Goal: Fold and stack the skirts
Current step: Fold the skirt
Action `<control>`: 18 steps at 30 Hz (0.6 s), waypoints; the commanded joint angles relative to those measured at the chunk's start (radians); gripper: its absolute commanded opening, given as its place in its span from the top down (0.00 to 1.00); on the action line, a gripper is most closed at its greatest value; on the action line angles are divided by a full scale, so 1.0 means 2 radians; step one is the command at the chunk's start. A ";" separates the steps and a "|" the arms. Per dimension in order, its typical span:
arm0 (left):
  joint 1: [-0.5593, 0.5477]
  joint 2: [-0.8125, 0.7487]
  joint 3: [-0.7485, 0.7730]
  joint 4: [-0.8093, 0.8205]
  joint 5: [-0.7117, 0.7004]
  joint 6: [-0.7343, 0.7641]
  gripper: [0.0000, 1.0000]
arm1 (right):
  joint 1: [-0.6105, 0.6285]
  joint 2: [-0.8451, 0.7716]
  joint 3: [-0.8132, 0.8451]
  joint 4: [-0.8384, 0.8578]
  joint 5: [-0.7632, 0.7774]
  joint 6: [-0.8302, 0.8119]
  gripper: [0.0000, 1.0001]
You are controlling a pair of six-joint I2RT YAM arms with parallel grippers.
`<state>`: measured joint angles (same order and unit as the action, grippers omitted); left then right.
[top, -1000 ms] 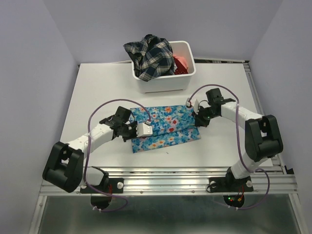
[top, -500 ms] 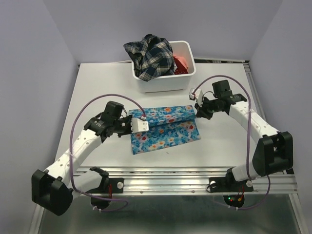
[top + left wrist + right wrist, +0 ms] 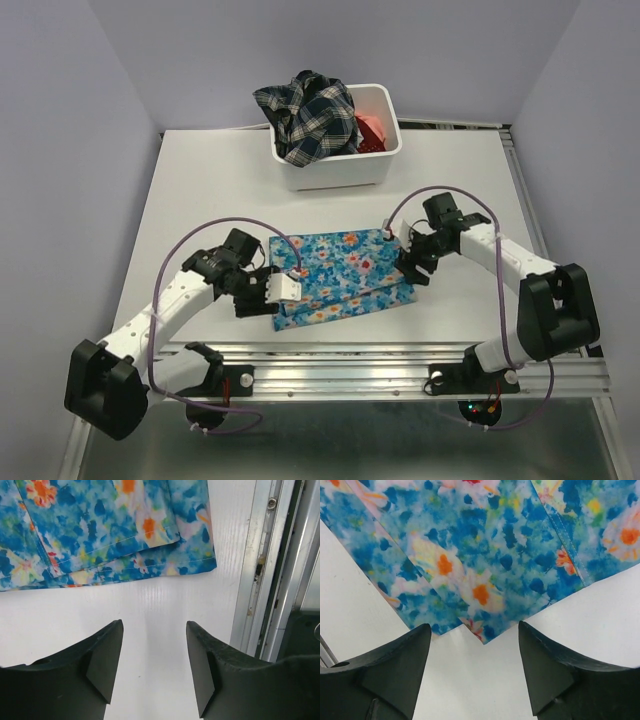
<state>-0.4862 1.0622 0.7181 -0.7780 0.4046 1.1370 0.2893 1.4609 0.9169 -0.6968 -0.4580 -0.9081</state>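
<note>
The blue floral skirt (image 3: 340, 272) lies folded flat mid-table (image 3: 200, 200), its layered hems showing. The left gripper (image 3: 154, 645) sits at its 8 o'clock corner and the right gripper (image 3: 473, 645) at its 3 o'clock edge, both with jaws spread, empty and clear of the cloth. This fold seems laid. The next move probably calls for gripping the blue floral skirt again.

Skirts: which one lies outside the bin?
The blue floral skirt, folded flat on the table; the plaid skirt and coral-red skirt are heaped in the white bin.
</note>
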 commanded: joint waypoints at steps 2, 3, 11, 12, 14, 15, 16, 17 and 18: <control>-0.004 -0.034 0.024 -0.015 0.009 -0.011 0.35 | 0.000 -0.024 0.047 -0.004 -0.008 0.037 0.25; -0.004 -0.032 0.037 0.006 0.008 -0.038 0.35 | 0.000 -0.021 0.069 -0.011 -0.027 0.050 0.26; -0.004 0.068 0.084 0.136 0.028 -0.199 0.42 | 0.024 0.055 0.089 -0.037 -0.083 0.117 0.47; -0.004 0.075 0.086 0.161 0.028 -0.216 0.42 | 0.024 0.059 0.079 -0.028 -0.075 0.120 0.48; -0.004 0.089 0.088 0.181 0.033 -0.247 0.42 | 0.031 0.067 0.060 -0.009 -0.061 0.132 0.50; -0.004 0.092 0.087 0.206 0.031 -0.258 0.42 | 0.036 0.073 0.047 0.008 -0.053 0.136 0.50; -0.004 0.093 0.081 0.217 0.027 -0.265 0.42 | 0.036 0.079 0.044 0.015 -0.040 0.140 0.51; -0.005 0.096 0.079 0.225 0.028 -0.274 0.42 | 0.036 0.098 0.045 0.022 -0.032 0.149 0.52; -0.005 0.098 0.077 0.239 0.025 -0.277 0.42 | 0.036 0.109 0.049 0.035 -0.022 0.153 0.53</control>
<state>-0.4900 1.2606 0.8589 -0.4484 0.4351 0.7040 0.3496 1.6176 1.0286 -0.7166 -0.5606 -0.6640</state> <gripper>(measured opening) 0.582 0.480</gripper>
